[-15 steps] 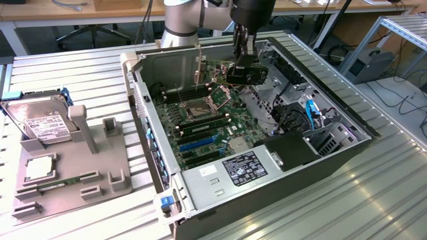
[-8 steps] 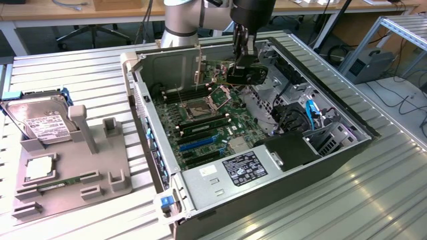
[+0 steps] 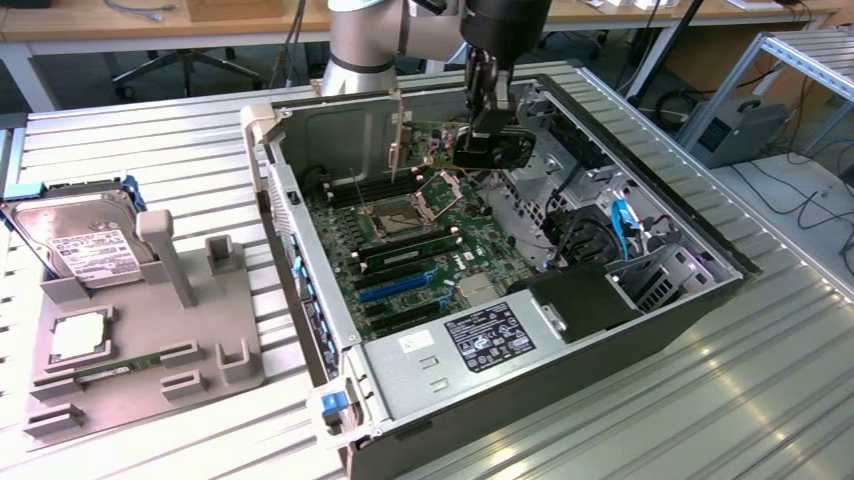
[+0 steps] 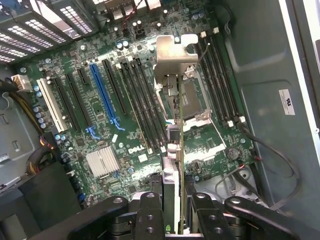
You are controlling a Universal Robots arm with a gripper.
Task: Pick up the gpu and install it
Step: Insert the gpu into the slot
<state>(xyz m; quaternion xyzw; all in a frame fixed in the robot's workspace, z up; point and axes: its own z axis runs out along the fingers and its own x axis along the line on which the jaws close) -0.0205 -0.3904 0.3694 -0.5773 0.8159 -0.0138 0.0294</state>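
Observation:
My gripper (image 3: 489, 148) hangs inside the open computer case (image 3: 574, 385), over the far end of the motherboard (image 3: 414, 250). It is shut on the gpu (image 3: 430, 146), a thin card held on edge with its silver bracket (image 3: 398, 140) toward the exterior view's left. In the wrist view the gpu (image 4: 174, 165) runs edge-on out from between the black fingers (image 4: 150, 212), and its bracket (image 4: 175, 55) is at the far end. The card hovers above the CPU socket (image 4: 192, 102) and memory slots. The blue expansion slot (image 4: 104, 92) and white slot (image 4: 50, 105) lie off to one side.
On the exterior view's left, a grey fixture (image 3: 160, 330) carries a silver hard drive (image 3: 80, 245), a processor (image 3: 78, 335) and a narrow memory stick (image 3: 118, 368). Drive cages, a black shroud (image 3: 581, 300) and cables crowd the case's right side. The case stands on a ribbed metal table (image 3: 747, 400).

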